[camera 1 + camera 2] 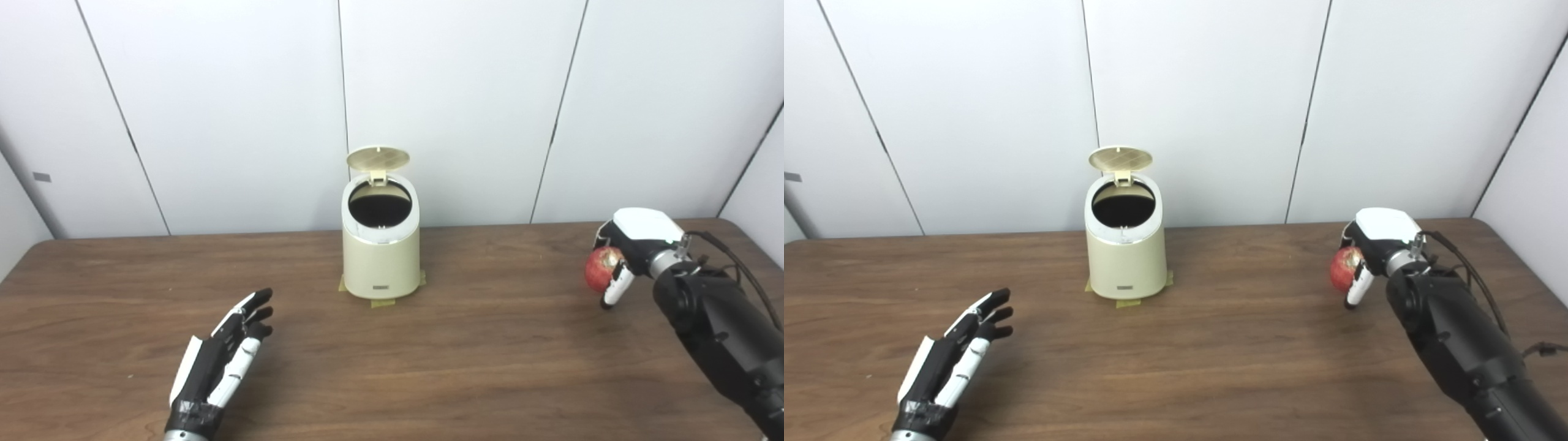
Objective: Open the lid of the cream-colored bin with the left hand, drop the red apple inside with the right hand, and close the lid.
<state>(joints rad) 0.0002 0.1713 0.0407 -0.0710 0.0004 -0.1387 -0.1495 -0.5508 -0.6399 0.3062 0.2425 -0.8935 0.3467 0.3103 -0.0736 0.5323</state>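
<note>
Bin lid up, apple held off to the right, left hand empty.

The cream-colored bin (381, 251) stands at the far middle of the wooden table (478, 355), on bits of yellowish tape (383, 302), its lid (378, 158) tipped up and back so the dark round opening shows. Well to its right, the right hand (631, 245) hangs just above the table with its fingers (615, 286) wrapped round the red apple (600, 268), which sits under the white palm shell, clear of the bin. Near the front left, the left hand (223, 358) lies low over the table, fingers spread and straight, gripping nothing, pointing toward the bin but well short of it.
</note>
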